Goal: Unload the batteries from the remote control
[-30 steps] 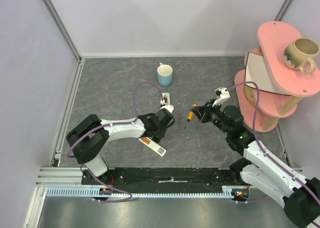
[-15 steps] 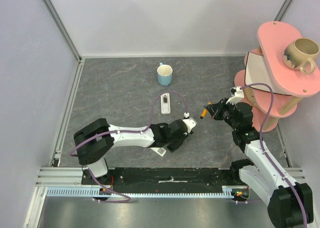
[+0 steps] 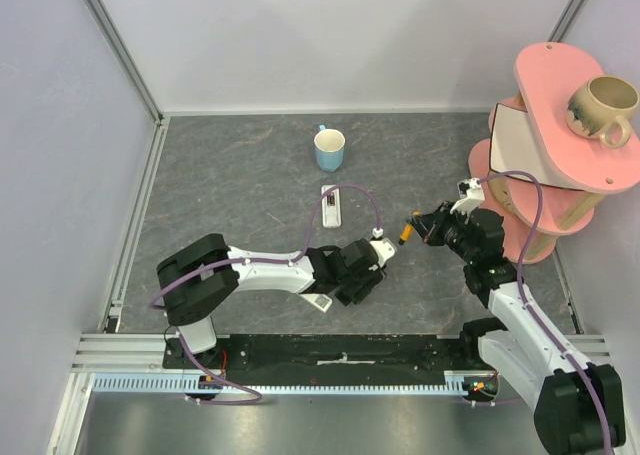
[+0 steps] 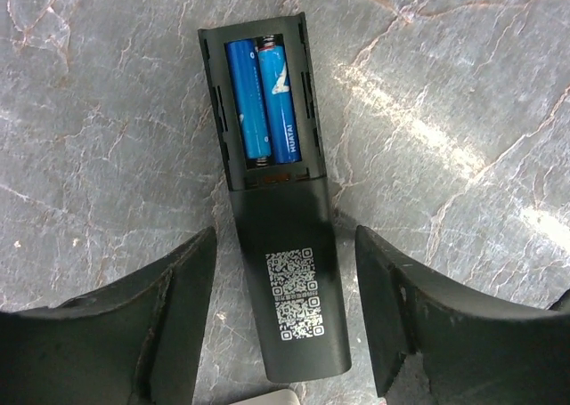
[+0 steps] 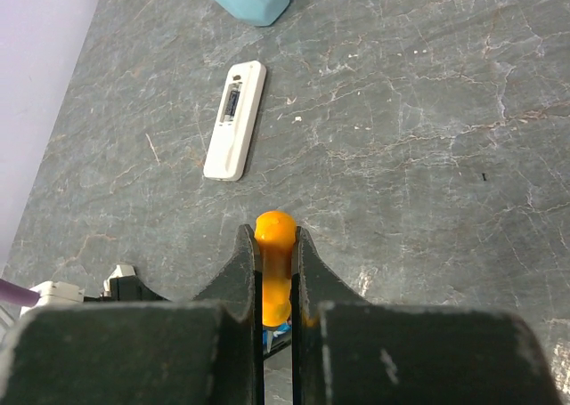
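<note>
A black remote [image 4: 289,271] lies back-up on the grey table, its battery bay open with two blue batteries [image 4: 263,98] side by side in it. My left gripper [image 4: 285,249] is open, its fingers either side of the remote's lower end without touching it; in the top view [image 3: 375,258] it hides the remote. My right gripper [image 3: 418,225] is shut on a small orange-handled tool [image 5: 275,236], held above the table to the right of the left gripper. A white remote [image 3: 332,205] lies back-up in mid-table, also in the right wrist view [image 5: 235,120].
A blue mug [image 3: 329,150] stands behind the white remote. A pink three-tier shelf [image 3: 555,125] with a beige mug [image 3: 600,110] stands at the right. Another white remote [image 3: 320,301] lies under my left arm. Metal rail along the near edge.
My left arm has swung right and toward the near edge, uncovering the rest of the mid-table white remote. My right gripper has drawn back to the right with the orange tool.
</note>
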